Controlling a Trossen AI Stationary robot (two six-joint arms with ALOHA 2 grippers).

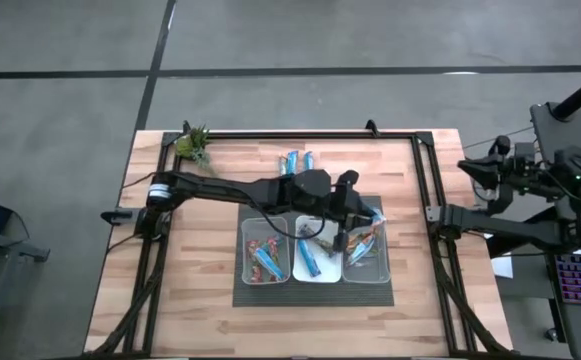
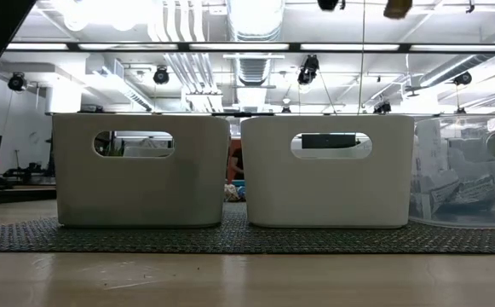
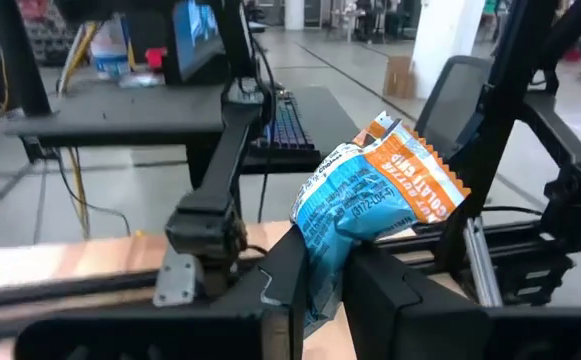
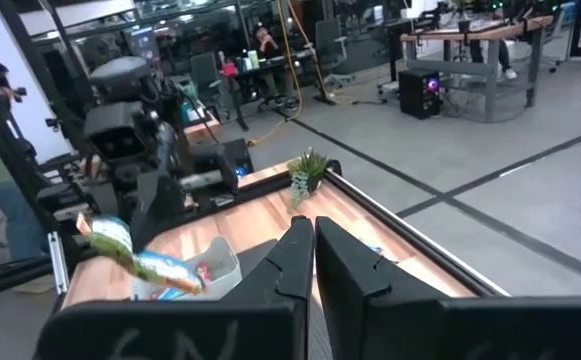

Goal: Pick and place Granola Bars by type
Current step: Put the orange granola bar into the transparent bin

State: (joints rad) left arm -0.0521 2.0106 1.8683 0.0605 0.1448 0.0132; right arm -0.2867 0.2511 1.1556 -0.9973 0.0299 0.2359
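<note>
My left gripper (image 1: 363, 212) reaches in from the table's left and is shut on a blue granola bar with an orange end (image 3: 370, 190), above the right-hand clear bin (image 1: 365, 258). That bin holds blue-and-orange bars. The middle bin (image 1: 315, 260) holds one blue bar and one brownish bar, and the left bin (image 1: 267, 260) holds brown and red ones. Two blue bars (image 1: 300, 160) lie flat on the wood beyond the bins. My right gripper (image 4: 313, 250) is shut on nothing, drawn back past the table's right edge (image 1: 473, 167). My left gripper pinches the bar's blue end (image 3: 328, 245) between its two fingers. The fingers are level and come from the table's left. The bar sticks out past the fingertips and tilts upward, orange end (image 3: 425, 180) farthest out. It is lifted clear of the bins.
The three bins stand on a dark mat (image 1: 313, 290) at the table's middle. A small green plant (image 1: 195, 145) sits at the far left corner. A black frame rail (image 1: 422, 200) runs round the tabletop. Bare wood lies left and right of the mat.
</note>
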